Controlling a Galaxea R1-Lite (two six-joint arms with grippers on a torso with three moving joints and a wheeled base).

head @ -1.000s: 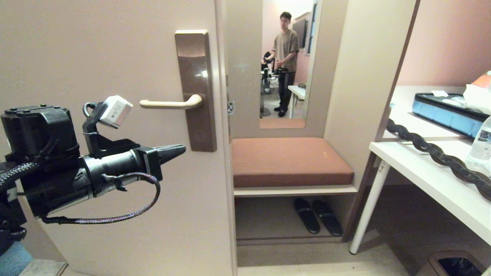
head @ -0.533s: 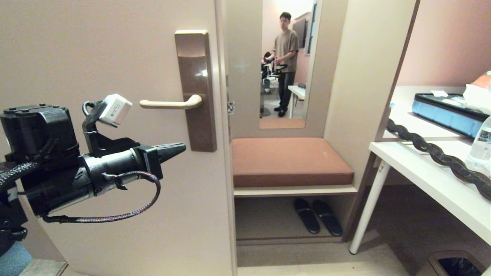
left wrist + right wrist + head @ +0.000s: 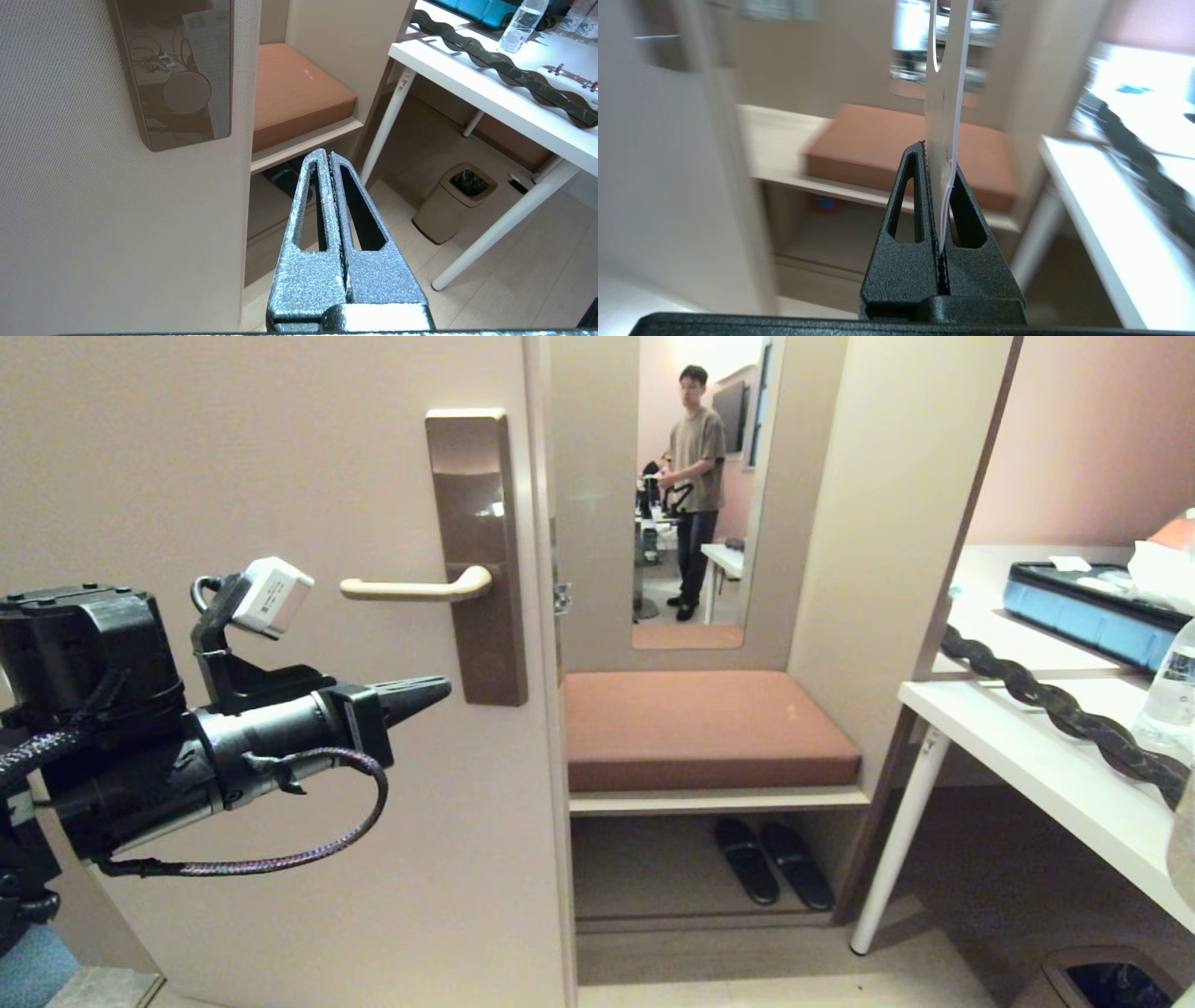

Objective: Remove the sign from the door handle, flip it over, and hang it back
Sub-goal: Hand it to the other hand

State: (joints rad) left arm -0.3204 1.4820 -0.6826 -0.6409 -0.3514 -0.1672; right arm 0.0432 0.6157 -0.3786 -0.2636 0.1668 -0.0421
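The slim beige-metal lever door handle [image 3: 415,586] juts leftward from a tall brown rectangular lock plate [image 3: 476,555] on the beige door [image 3: 261,439] filling the left half of the head view; nothing hangs on the lever; below and to its left the left gripper [image 3: 437,690] points rightward toward the plate's lower end, its fingers pressed together on nothing, a white camera box [image 3: 271,596] perched on its wrist and a braided cable [image 3: 280,859] looping beneath; the left wrist view shows the speckled fingers [image 3: 322,205] meeting at the tips, with the plate's lower part in the upper left of that frame.

The flat white card sign [image 3: 945,93] appears mainly in the right wrist view, edge-on in mid-frame, rising to the top edge; the right gripper [image 3: 941,156] is clamped on its lower end; the surroundings there are smeared; the right arm is outside the head view.

Right of the door, a cushioned terracotta bench seat [image 3: 705,728] sits in an alcove with a pair of dark slippers [image 3: 775,863] on the shelf beneath; above it a tall mirror [image 3: 700,490] shows a person [image 3: 695,476] standing; at the right edge a white table [image 3: 1046,775] carries a dark twisted strip [image 3: 1055,709], a clear plastic water bottle [image 3: 1167,691] and a blue tray [image 3: 1088,607]; a lined beige waste bin [image 3: 1106,980] stands in the lower right corner.
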